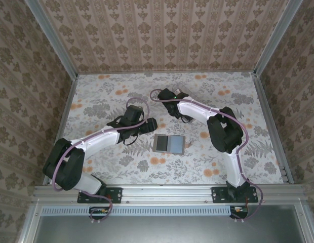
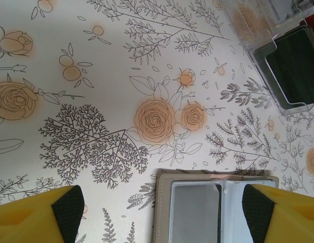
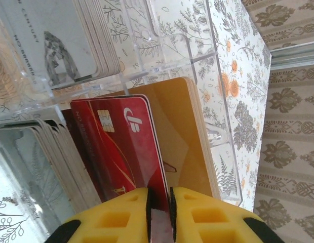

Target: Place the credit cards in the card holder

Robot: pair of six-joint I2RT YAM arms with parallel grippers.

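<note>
Sitting in a clear box (image 3: 218, 126), a red card (image 3: 121, 147) is being closed on at its near edge by the right gripper (image 3: 159, 197), whose yellow fingers (image 3: 207, 217) are not yet pressed together on it. The box is made of hard transparent plastic and is divided by thin walls into compartments. In the right wrist view an orange-yellow stack (image 3: 185, 126) is packed just behind the red card, at its 3 o'clock. A tan-edged stack (image 3: 50, 162) is seen at 9 o'clock, and a pale grey printed stack (image 3: 55, 45) is kept in another compartment at 11 o'clock. A gold chip and a white logo are carried on the glossy red face.

The holder (image 1: 169, 144) is laid open flat on the floral table (image 1: 96, 96), at 6 o'clock of the box in the top view and apart from it. Its two taupe panels are stitched at the rim and fitted with clear sleeves. The left gripper (image 2: 163, 207) is held above it, jaws wide apart. In the left wrist view a black card (image 2: 299, 66) is seen in the box at 2 o'clock.
</note>
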